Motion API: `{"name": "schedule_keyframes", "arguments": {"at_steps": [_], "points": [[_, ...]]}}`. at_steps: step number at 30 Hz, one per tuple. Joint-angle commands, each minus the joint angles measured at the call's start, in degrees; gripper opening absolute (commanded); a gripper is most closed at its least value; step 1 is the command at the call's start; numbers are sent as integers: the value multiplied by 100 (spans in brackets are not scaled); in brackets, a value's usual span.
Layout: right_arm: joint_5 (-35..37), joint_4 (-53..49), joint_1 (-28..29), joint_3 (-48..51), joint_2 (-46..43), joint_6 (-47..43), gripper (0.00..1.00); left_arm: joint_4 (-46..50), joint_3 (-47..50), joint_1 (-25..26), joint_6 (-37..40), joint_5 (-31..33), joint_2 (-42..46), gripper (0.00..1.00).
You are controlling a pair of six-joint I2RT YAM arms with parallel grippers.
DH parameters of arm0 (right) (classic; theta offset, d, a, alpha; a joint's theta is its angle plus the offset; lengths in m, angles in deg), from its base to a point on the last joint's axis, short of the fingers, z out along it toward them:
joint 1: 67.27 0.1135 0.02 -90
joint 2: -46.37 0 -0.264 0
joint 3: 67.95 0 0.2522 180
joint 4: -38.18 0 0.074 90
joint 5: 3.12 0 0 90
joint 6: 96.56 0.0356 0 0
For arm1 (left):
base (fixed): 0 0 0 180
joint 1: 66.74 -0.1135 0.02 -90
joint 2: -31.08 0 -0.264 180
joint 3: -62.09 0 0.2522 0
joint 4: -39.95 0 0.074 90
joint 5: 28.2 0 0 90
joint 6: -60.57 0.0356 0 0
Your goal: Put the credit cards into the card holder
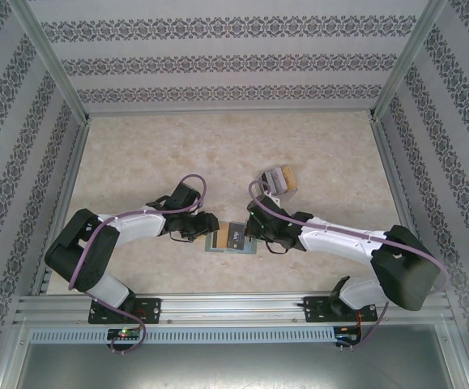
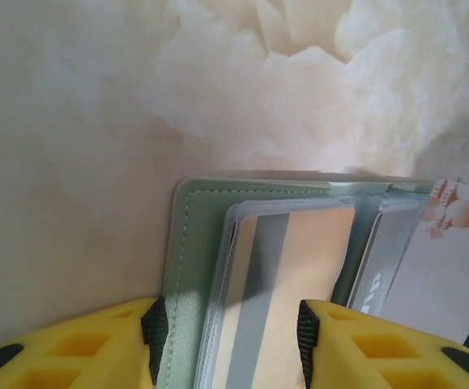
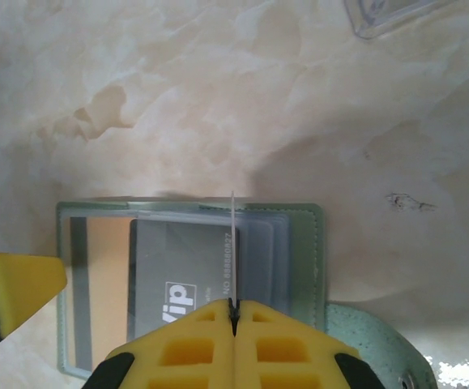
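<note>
The sage-green card holder (image 1: 230, 237) (image 2: 187, 243) (image 3: 303, 243) lies open on the table between my two grippers. A tan credit card (image 2: 315, 251) (image 3: 104, 275) with a grey stripe sits in its left clear pocket. A dark grey "vip" card (image 3: 177, 267) (image 2: 384, 259) lies in the middle pocket. My left gripper (image 1: 210, 229) (image 2: 226, 324) is open, with one fingertip at the holder's outer left edge and the other over the tan card. My right gripper (image 1: 254, 231) (image 3: 234, 306) is shut on a thin light grey card (image 3: 232, 243) (image 2: 445, 267), held upright on edge above the right-hand pockets.
A clear plastic box with a tan end (image 1: 280, 178) (image 3: 388, 16) lies just beyond the right gripper. The holder's snap strap (image 3: 380, 348) sticks out at its right. Patterned walls and metal posts enclose the marbled table (image 1: 177, 146).
</note>
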Motion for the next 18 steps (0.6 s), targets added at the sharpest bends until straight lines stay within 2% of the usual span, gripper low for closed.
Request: {"name": "schedule_keyframes", "arguments": {"at_steps": [1, 5, 18], "points": [[255, -205, 33, 0, -380, 48, 0, -29, 138, -22, -24, -49, -41, 49], [547, -579, 24, 16, -593, -76, 0, -30, 134, -24, -34, -44, -55, 49], [428, -508, 16, 56, -160, -64, 0, -4, 94, -24, -26, -52, -88, 49]]}}
